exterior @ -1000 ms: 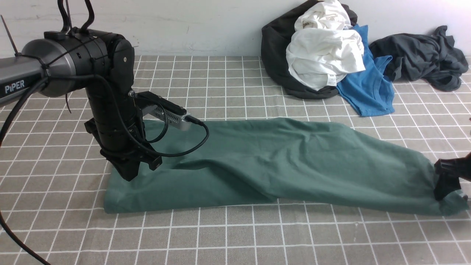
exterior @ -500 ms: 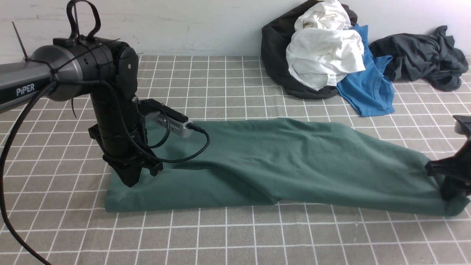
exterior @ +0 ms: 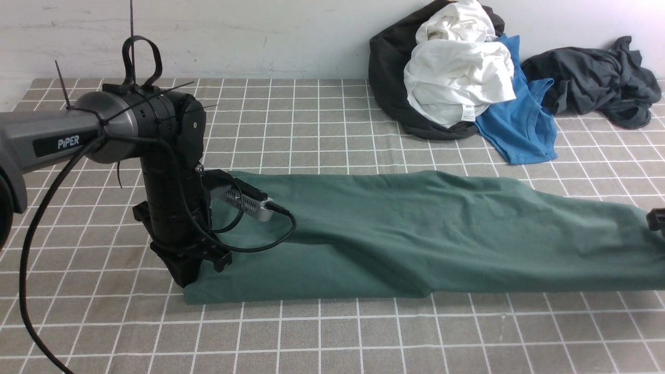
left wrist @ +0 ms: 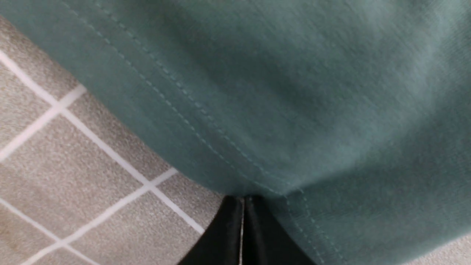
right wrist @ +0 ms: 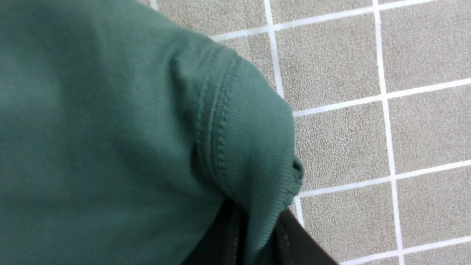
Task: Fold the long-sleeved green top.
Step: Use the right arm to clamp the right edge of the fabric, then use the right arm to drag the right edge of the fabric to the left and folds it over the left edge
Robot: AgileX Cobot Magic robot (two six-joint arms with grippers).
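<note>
The green long-sleeved top (exterior: 415, 234) lies stretched in a long band across the checked cloth, running off the right edge of the front view. My left gripper (exterior: 183, 278) points straight down at the top's left end. Its jaws are shut, with the stitched hem (left wrist: 220, 147) at their tips (left wrist: 243, 200). My right gripper (right wrist: 257, 221) is shut on a ribbed edge (right wrist: 254, 158) of the top, the rib running down between its jaws. In the front view only a dark bit of that gripper (exterior: 657, 219) shows at the right edge.
A heap of clothes sits against the back wall: white garments (exterior: 457, 67) on a black one (exterior: 389, 88), a bright blue shirt (exterior: 519, 124) and a dark grey garment (exterior: 597, 83). The left arm's cable (exterior: 260, 244) loops over the top.
The right gripper has closed on the ribbed edge and pulled right, nearly out of view. The top has slid right and stretched flatter. The left gripper moved down.
</note>
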